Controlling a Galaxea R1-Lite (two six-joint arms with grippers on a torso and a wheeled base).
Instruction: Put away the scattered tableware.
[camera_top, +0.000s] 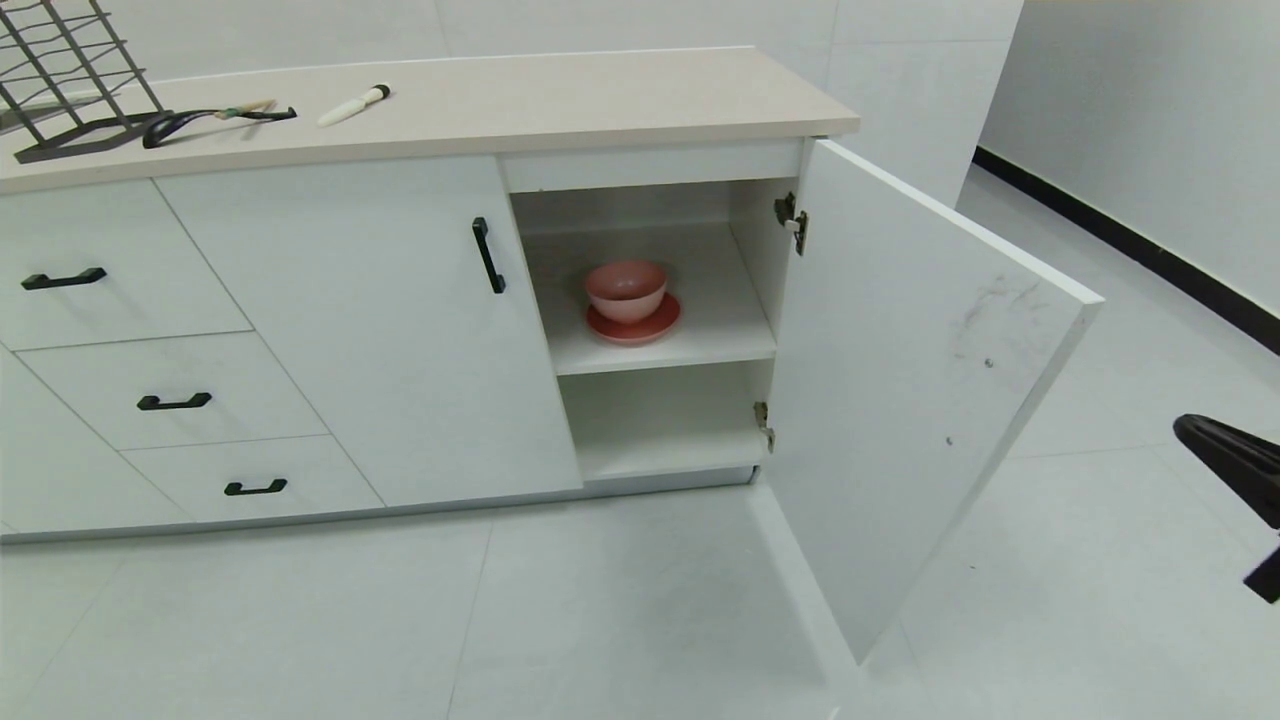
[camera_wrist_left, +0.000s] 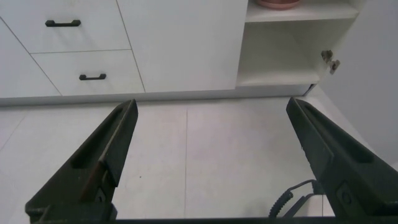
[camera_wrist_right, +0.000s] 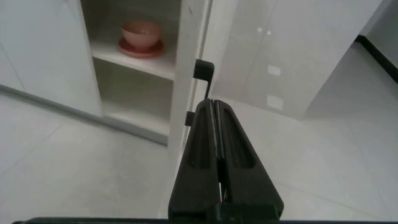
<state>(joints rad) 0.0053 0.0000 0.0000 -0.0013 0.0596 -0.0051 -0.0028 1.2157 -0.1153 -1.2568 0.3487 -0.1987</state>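
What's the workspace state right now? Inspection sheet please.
Surface: pale countertop, items lying toward its left end.
Job's things: pink bowl sits on pink plate on the open cabinet's upper shelf; white-handled utensil and dark utensils lie on the countertop.
Clutter: wire rack at the countertop's left end.
Grippers: left gripper open, over the floor; right gripper shut, near the door edge.
Cables: curled black cable by the left gripper.
Surroundings: cabinet door wide open; drawers shut.
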